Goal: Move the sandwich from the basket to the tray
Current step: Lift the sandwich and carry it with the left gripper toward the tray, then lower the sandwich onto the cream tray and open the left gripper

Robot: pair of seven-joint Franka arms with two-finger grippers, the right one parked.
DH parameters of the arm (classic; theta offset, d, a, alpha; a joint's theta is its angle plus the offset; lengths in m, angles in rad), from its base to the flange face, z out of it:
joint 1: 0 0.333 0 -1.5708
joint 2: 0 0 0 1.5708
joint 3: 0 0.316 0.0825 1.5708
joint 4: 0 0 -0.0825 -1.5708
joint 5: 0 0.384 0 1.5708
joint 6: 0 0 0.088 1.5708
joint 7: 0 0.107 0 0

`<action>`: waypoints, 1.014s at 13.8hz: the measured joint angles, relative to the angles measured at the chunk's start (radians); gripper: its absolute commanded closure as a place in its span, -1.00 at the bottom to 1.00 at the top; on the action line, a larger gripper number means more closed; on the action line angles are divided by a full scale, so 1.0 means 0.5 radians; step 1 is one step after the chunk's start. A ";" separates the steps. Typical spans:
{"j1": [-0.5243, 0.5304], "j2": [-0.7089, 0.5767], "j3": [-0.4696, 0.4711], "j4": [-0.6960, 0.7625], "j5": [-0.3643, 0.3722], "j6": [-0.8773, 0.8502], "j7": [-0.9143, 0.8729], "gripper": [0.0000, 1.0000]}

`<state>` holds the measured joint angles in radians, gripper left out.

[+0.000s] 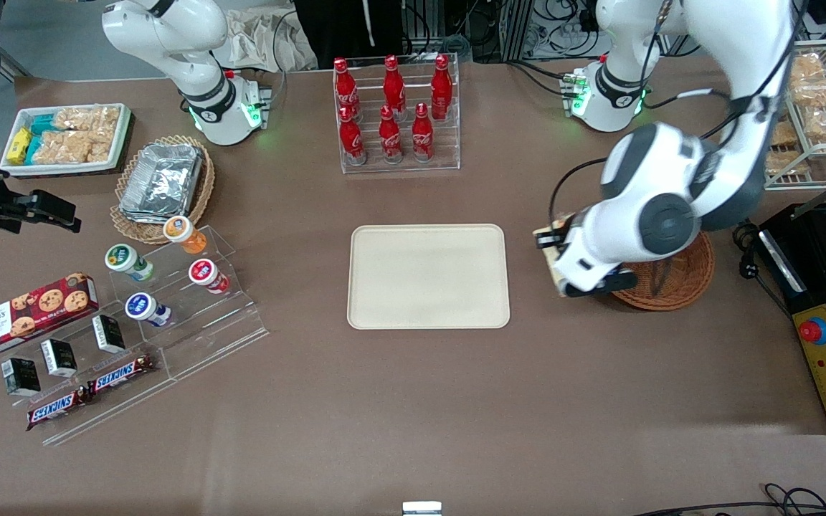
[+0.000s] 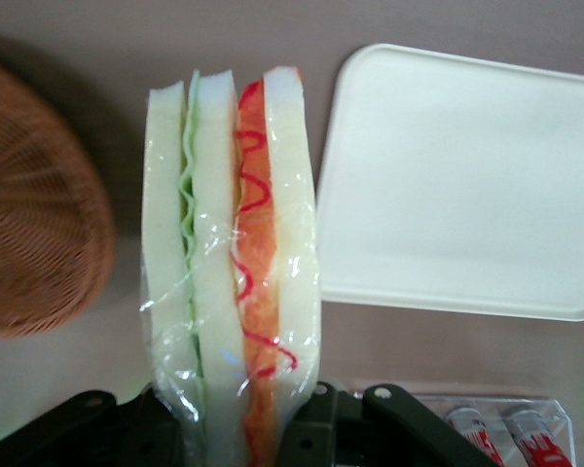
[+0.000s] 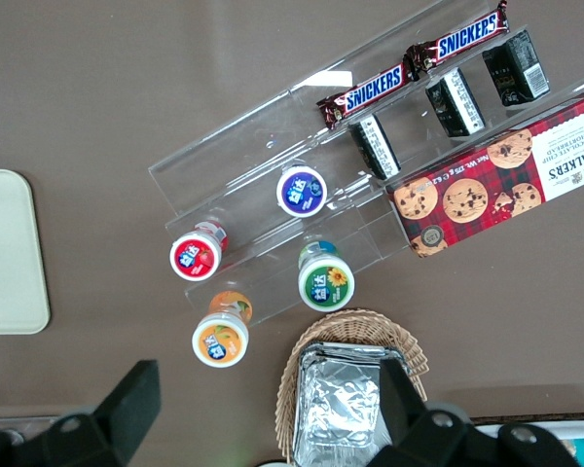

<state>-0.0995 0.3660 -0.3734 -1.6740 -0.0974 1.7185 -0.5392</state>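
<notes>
Gripping sandwich (image 2: 232, 263) | gripper (image 2: 236, 428) between basket (image 2: 34, 214), tray (image 2: 467, 185)

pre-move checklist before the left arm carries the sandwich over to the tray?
1. Grip: gripper shut on the sandwich, wedge upright between the fingers: ok.
2. Sandwich out of the basket: it hangs over bare table between basket and tray: ok.
3. Tray surface free for the drop: nothing lies on it: ok.
4. Path to the tray: only bare table between the gripper and the tray's near edge: ok.
5. Plastic wrap: loose and wrinkled near the fingers; whether it will slip: cannot tell.
6. Height above the table: cannot tell.
</notes>
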 measured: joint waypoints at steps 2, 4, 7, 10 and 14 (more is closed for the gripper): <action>-0.100 0.156 0.000 0.037 0.017 0.106 0.000 0.44; -0.182 0.279 -0.001 0.058 0.054 0.186 0.000 0.44; -0.283 0.435 -0.001 0.072 0.147 0.259 -0.002 0.44; -0.326 0.559 0.000 0.092 0.212 0.290 -0.003 0.44; -0.351 0.686 0.000 0.101 0.237 0.351 -0.003 0.42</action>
<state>-0.2750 0.7091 -0.3735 -1.6235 0.0209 1.8940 -0.5405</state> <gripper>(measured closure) 0.714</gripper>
